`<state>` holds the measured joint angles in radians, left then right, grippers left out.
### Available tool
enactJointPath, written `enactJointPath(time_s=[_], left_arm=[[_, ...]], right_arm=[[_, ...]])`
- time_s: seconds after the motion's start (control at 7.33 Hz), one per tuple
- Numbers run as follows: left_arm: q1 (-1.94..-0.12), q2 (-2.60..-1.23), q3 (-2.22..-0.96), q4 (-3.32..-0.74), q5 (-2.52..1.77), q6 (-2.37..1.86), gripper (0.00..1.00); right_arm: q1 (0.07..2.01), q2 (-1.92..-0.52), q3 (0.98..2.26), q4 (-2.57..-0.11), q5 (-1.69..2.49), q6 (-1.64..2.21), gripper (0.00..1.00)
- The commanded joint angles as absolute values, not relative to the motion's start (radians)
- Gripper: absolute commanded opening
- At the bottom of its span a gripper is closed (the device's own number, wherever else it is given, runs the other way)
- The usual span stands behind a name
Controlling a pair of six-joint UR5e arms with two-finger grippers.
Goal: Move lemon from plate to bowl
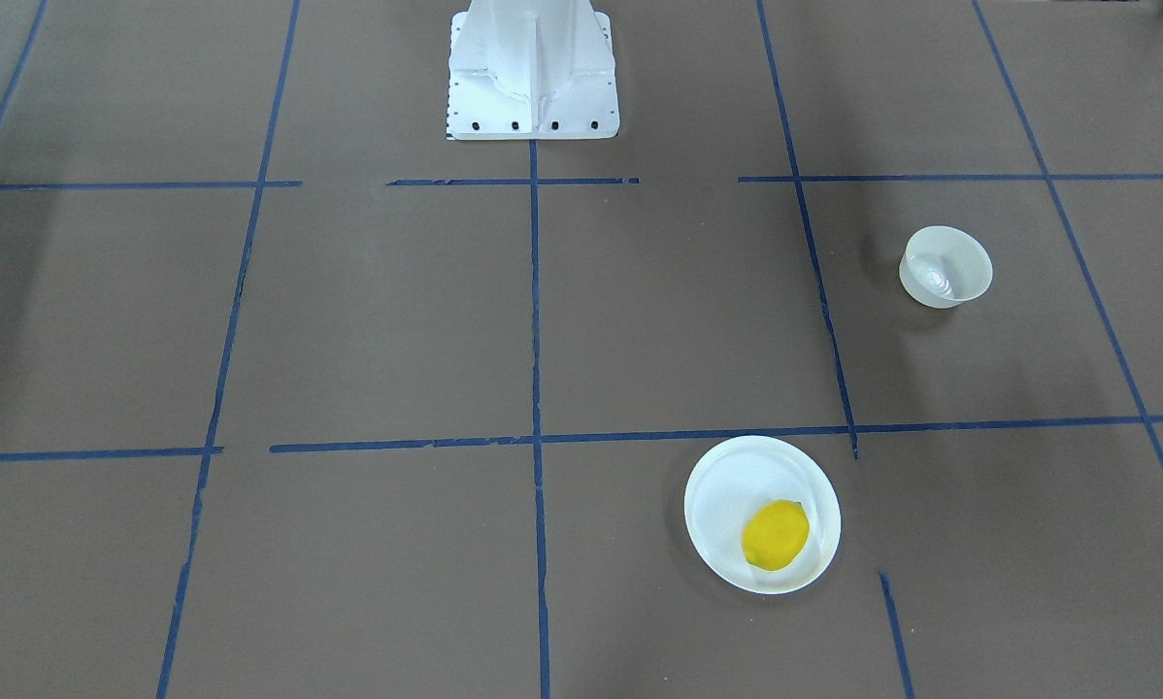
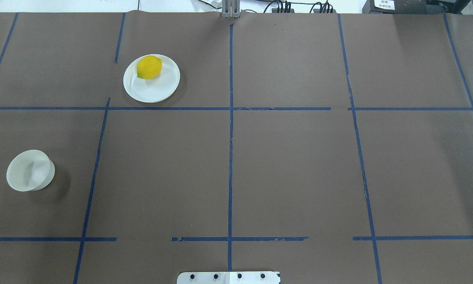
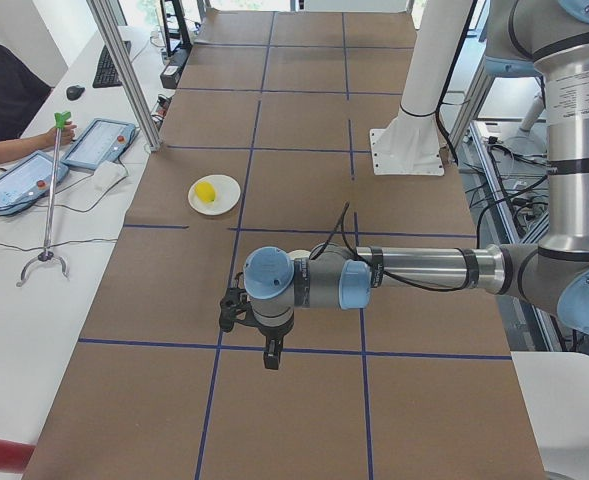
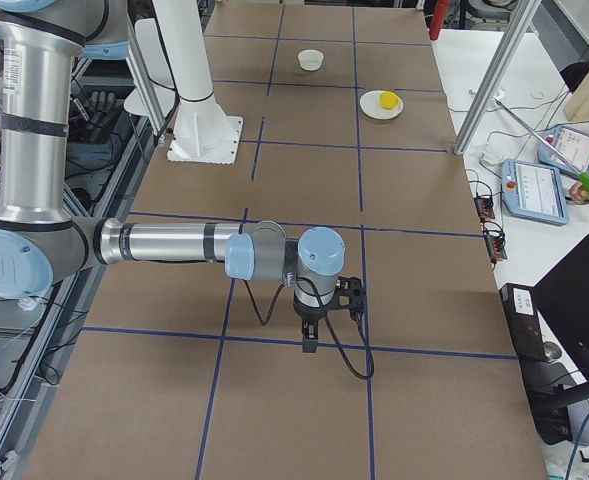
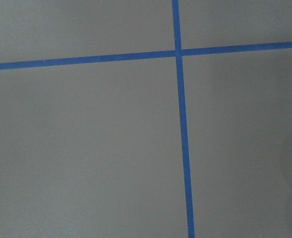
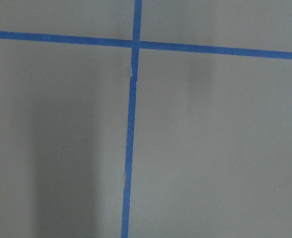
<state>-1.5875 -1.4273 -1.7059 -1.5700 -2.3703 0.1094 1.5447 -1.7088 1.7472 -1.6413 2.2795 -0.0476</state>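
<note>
From the front, the lemon (image 1: 775,535) lies off-centre on the plate (image 1: 737,481), the bowl (image 1: 946,267) well apart from the plate. In the side views, the left pincer (image 3: 272,358) and right pincer (image 4: 309,345) hang far from the plate; both hold nothing, though I cannot tell their opening. The lemon is likely light, firm and prone to roll, so grip across its middle.

The lemon (image 2: 149,67) lies on the plate (image 2: 157,88), near its far rim. The bowl (image 2: 30,170) stands well apart, at the left side of the brown bench (image 2: 291,165), which has blue tape lines (image 2: 230,157).
</note>
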Motion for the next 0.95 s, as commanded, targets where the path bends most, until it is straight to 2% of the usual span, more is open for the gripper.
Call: enactJointPath(time_s=[0.0, 0.41, 0.55, 0.68, 0.82], left_arm=[[-1.585, -1.434, -1.713, -1.566, -2.376, 0.112, 1.0], [-1.585, -1.537, -1.733, -1.571, -2.375, 0.098, 1.0], [-1.559, -1.555, -1.776, -1.572, -2.37, 0.097, 1.0], [-1.439, -1.589, -1.788, -1.572, -2.373, 0.036, 1.0], [-1.346, -1.689, -1.789, -1.571, -2.358, -0.114, 1.0]], right_arm=[[1.545, -1.709, 1.747, -1.641, 2.279, -0.048, 1.0], [1.545, -1.709, 1.747, -1.641, 2.279, -0.048, 1.0], [1.545, -1.709, 1.747, -1.641, 2.279, -0.048, 1.0], [1.545, -1.709, 1.747, -1.641, 2.279, -0.048, 1.0], [1.545, -1.709, 1.747, -1.641, 2.279, -0.048, 1.0]])
